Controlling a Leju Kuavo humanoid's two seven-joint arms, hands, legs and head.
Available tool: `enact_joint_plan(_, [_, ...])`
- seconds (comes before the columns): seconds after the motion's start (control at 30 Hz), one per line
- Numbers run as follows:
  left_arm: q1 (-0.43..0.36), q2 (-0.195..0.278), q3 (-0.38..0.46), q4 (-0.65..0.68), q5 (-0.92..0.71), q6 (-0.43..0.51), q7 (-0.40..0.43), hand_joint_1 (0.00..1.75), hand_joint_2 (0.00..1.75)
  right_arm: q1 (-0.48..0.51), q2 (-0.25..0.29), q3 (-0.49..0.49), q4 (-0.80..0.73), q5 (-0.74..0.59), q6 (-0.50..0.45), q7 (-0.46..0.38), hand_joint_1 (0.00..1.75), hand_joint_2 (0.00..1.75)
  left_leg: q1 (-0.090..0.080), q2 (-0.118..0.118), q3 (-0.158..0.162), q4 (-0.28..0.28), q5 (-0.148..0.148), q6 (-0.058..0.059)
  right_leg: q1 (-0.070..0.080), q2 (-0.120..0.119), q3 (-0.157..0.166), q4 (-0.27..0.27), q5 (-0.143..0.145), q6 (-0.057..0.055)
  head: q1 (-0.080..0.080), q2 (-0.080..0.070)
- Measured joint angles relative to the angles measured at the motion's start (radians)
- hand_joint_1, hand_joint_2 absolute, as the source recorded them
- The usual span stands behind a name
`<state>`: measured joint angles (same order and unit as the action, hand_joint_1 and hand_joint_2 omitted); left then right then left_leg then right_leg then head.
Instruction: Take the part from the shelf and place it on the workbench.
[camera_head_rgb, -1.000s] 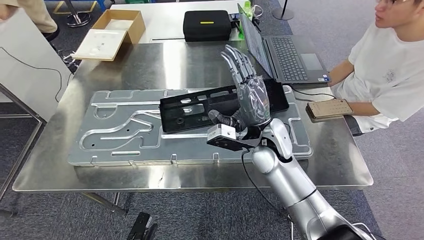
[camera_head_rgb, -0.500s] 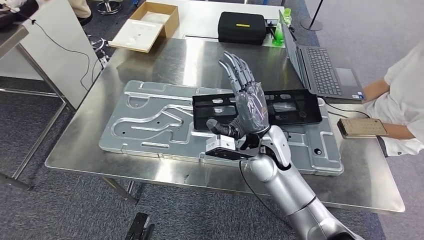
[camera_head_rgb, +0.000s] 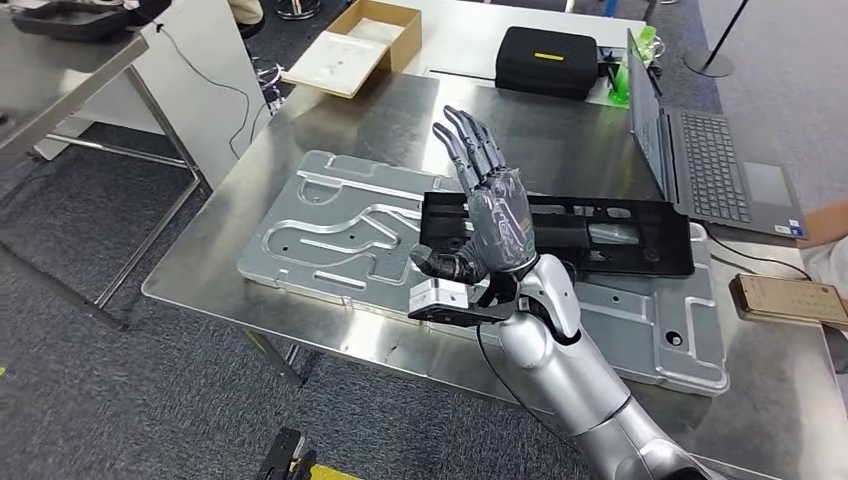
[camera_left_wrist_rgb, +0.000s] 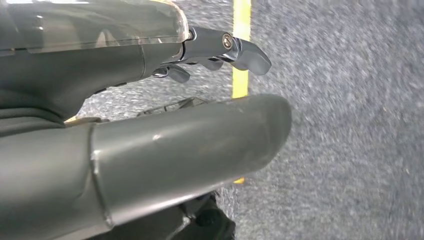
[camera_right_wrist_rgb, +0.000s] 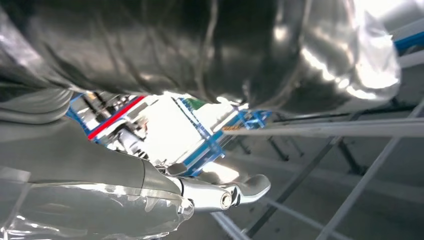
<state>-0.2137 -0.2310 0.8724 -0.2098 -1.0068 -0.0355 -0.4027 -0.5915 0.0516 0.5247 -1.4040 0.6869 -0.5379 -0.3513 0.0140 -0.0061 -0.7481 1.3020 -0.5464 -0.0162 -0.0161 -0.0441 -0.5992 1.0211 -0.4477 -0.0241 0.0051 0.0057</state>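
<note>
My right hand (camera_head_rgb: 497, 220) stood raised above the workbench (camera_head_rgb: 330, 120), palm away from me, fingers (camera_head_rgb: 468, 140) extended and spread, thumb (camera_head_rgb: 443, 263) angled out to the side. It held nothing. The hand was positioned in front of the part (camera_head_rgb: 610, 232), hiding a section of it near that part's left end.

The part was a long black tray-like piece with cut-outs along its length. It lay flat on a large machined aluminium plate (camera_head_rgb: 340, 235), toward the plate's far right portion. The plate itself rested on the workbench's steel top and carried curved channels across its left half.

My left hand (camera_left_wrist_rgb: 165, 125) hung beside my body above grey carpet (camera_left_wrist_rgb: 350, 125) marked with a yellow line (camera_left_wrist_rgb: 241, 45). Its thumb (camera_left_wrist_rgb: 190, 145) lay straight and its fingers (camera_left_wrist_rgb: 240, 50) were curled slightly. I could not tell how wide it stood, and nothing was visible in its grasp.

At the far side of the workbench stood an open laptop (camera_head_rgb: 705, 160), screen edge toward me. A black case (camera_head_rgb: 548, 60) and a green bottle (camera_head_rgb: 625, 85) sat to its left. A cardboard box (camera_head_rgb: 355, 45) with a white insert lay at the far left corner. A phone (camera_head_rgb: 790, 298) lay near the right edge, with a black cable (camera_head_rgb: 745, 262) running just beside it. A second steel table (camera_head_rgb: 60, 70) stood well apart to the left, with a dark object (camera_head_rgb: 85, 18) on it.
</note>
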Motion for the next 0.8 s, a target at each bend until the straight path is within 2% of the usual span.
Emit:
enact_joint_plan(0.03, [0.001, 0.000, 0.000, 0.000, 0.000, 0.000, 0.000, 0.00, 0.00, 0.001, 0.000, 0.000, 0.000, 0.000, 0.000, 0.000, 0.00, 0.00, 0.001, 0.006, 0.020, -0.039, 0.028, -0.001, 0.000, -0.012, 0.001, 0.002, -0.002, 0.002, 0.000, 0.000])
enact_joint_plan(0.07, [0.001, 0.000, 0.000, 0.000, 0.000, 0.000, 0.000, 0.00, 0.00, 0.002, 0.000, 0.000, -0.001, 0.000, 0.000, 0.000, 0.00, 0.00, 0.002, 0.018, 0.057, -0.108, 0.063, 0.000, 0.000, -0.022, 0.003, 0.004, -0.005, 0.004, 0.000, 0.000])
enact_joint_plan(0.13, [-0.001, 0.000, 0.000, 0.000, 0.000, 0.000, 0.000, 0.00, 0.00, 0.001, 0.000, 0.001, -0.004, 0.000, -0.001, 0.000, 0.00, 0.00, -0.005, 0.054, 0.123, -0.235, 0.106, 0.009, 0.005, -0.040, 0.006, 0.008, -0.011, 0.012, 0.000, 0.000])
enact_joint_plan(0.17, [-0.002, 0.000, 0.000, 0.000, 0.000, 0.000, 0.000, 0.00, 0.00, 0.001, 0.000, 0.001, -0.006, 0.000, -0.001, 0.000, 0.00, 0.00, -0.008, 0.064, 0.139, -0.268, 0.112, 0.015, 0.007, -0.048, 0.007, 0.009, -0.013, 0.017, 0.000, 0.000])
enact_joint_plan(0.2, [-0.002, 0.000, 0.000, 0.000, 0.001, 0.001, 0.000, 0.00, 0.00, 0.001, -0.001, 0.002, -0.007, 0.001, -0.001, 0.000, 0.00, 0.00, -0.012, 0.064, 0.141, -0.278, 0.110, 0.021, 0.011, -0.056, 0.008, 0.009, -0.014, 0.021, 0.001, 0.000])
enact_joint_plan(0.27, [0.000, 0.000, 0.000, 0.000, 0.002, 0.003, 0.001, 0.00, 0.00, 0.001, -0.001, 0.003, -0.009, 0.004, -0.001, 0.000, 0.00, 0.00, -0.010, 0.043, 0.139, -0.282, 0.115, 0.033, 0.010, -0.066, 0.012, 0.008, -0.017, 0.031, 0.001, 0.000])
enact_joint_plan(0.33, [0.000, -0.001, 0.000, 0.000, 0.002, 0.006, 0.001, 0.00, 0.00, 0.001, -0.001, 0.003, -0.011, 0.010, -0.002, 0.000, 0.00, 0.00, -0.005, 0.025, 0.142, -0.289, 0.122, 0.046, 0.005, -0.030, 0.000, 0.043, -0.046, 0.042, 0.001, 0.000])
enact_joint_plan(0.4, [-0.002, -0.001, 0.000, 0.000, 0.003, 0.009, 0.001, 0.00, 0.00, 0.005, -0.005, 0.003, -0.013, 0.014, -0.002, 0.000, 0.00, 0.00, -0.004, 0.005, 0.142, -0.292, 0.126, 0.055, 0.002, 0.023, -0.052, 0.156, -0.109, 0.047, 0.001, 0.000])
enact_joint_plan(0.43, [-0.003, -0.001, 0.000, 0.000, 0.003, 0.009, 0.002, 0.00, 0.00, 0.008, -0.007, 0.003, -0.014, 0.015, -0.002, 0.000, 0.00, 0.00, -0.005, -0.007, 0.141, -0.291, 0.126, 0.057, 0.002, 0.034, -0.085, 0.225, -0.137, 0.047, 0.001, 0.000])
enact_joint_plan(0.47, [-0.003, -0.001, 0.000, 0.000, 0.003, 0.010, 0.002, 0.00, 0.00, 0.011, -0.010, 0.003, -0.014, 0.015, -0.002, 0.000, 0.00, 0.00, -0.005, -0.020, 0.140, -0.289, 0.126, 0.057, 0.002, 0.039, -0.111, 0.275, -0.149, 0.047, 0.001, 0.000])
enact_joint_plan(0.5, [-0.002, -0.001, 0.000, 0.000, 0.003, 0.010, 0.002, 0.00, 0.00, 0.014, -0.012, 0.003, -0.014, 0.015, -0.002, 0.000, 0.00, 0.00, -0.006, -0.034, 0.140, -0.287, 0.126, 0.057, 0.003, 0.041, -0.122, 0.290, -0.142, 0.046, 0.001, 0.000])
enact_joint_plan(0.53, [-0.001, -0.001, 0.000, 0.000, 0.003, 0.010, 0.002, 0.00, 0.00, 0.016, -0.014, 0.003, -0.014, 0.015, -0.002, 0.000, 0.00, 0.00, -0.006, -0.048, 0.140, -0.285, 0.126, 0.057, 0.003, 0.043, -0.114, 0.265, -0.115, 0.043, 0.001, 0.000])
enact_joint_plan(0.57, [0.000, -0.001, 0.000, 0.000, 0.003, 0.010, 0.002, 0.00, 0.00, 0.016, -0.014, 0.003, -0.015, 0.015, -0.002, 0.000, 0.00, 0.00, -0.006, -0.062, 0.140, -0.283, 0.125, 0.056, 0.003, 0.052, -0.088, 0.205, -0.076, 0.039, 0.001, 0.000])
enact_joint_plan(0.63, [-0.001, -0.003, 0.000, 0.000, 0.003, 0.010, 0.002, 0.00, 0.00, 0.015, -0.014, 0.003, -0.017, 0.015, -0.002, 0.000, 0.00, 0.00, -0.006, -0.087, 0.137, -0.279, 0.124, 0.052, 0.001, 0.095, -0.031, 0.074, -0.019, 0.031, 0.001, 0.000])
enact_joint_plan(0.67, [-0.002, -0.003, 0.000, 0.000, 0.003, 0.010, 0.002, 0.00, 0.00, 0.015, -0.015, 0.003, -0.018, 0.015, -0.002, 0.000, 0.00, 0.00, -0.005, -0.097, 0.134, -0.278, 0.125, 0.047, 0.001, 0.111, -0.014, 0.034, -0.007, 0.029, 0.001, 0.000])
enact_joint_plan(0.7, [-0.002, -0.004, 0.000, 0.000, 0.003, 0.011, 0.002, 0.00, 0.00, 0.015, -0.015, 0.003, -0.018, 0.016, -0.002, 0.000, 0.00, 0.00, -0.003, -0.107, 0.130, -0.278, 0.126, 0.041, 0.001, 0.119, -0.009, 0.020, -0.008, 0.028, 0.001, 0.000])
enact_joint_plan(0.77, [0.000, -0.004, 0.000, 0.000, 0.003, 0.012, 0.003, 0.00, 0.00, 0.014, -0.015, 0.003, -0.019, 0.016, -0.002, 0.000, 0.00, 0.00, -0.001, -0.123, 0.125, -0.281, 0.129, 0.027, 0.002, 0.100, -0.005, 0.013, -0.005, 0.023, 0.001, 0.000])
enact_joint_plan(0.8, [0.001, -0.003, 0.000, 0.000, 0.003, 0.012, 0.004, 0.00, 0.00, 0.014, -0.015, 0.003, -0.019, 0.017, -0.002, 0.000, 0.00, 0.00, -0.002, -0.110, 0.122, -0.276, 0.124, 0.021, -0.001, 0.089, -0.002, 0.008, -0.003, 0.018, 0.001, 0.000])
